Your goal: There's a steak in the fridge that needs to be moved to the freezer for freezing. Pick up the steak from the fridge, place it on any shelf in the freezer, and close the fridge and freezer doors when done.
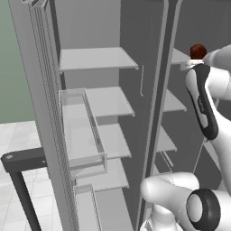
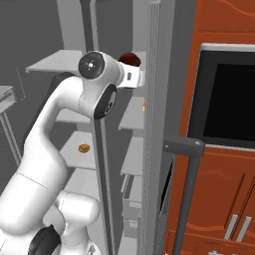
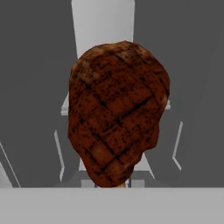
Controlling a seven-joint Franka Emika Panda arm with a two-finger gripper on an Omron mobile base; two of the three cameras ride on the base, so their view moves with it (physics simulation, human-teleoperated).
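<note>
Steak [image 3: 117, 111] looks firm, light, slightly slick; best pinched across its narrow six-o'clock end. Gripper's state: cannot tell, fingertips hidden.

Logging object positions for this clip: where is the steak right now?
The steak is held up at the arm's end, by an upper shelf of the narrow right-hand freezer; hand view shows it close up.

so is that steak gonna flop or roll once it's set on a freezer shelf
The steak looks thick and keeps its shape in front of the hand, so probably stiff. Its rounded lump form may rock or tip on a flat narrow shelf.
</note>
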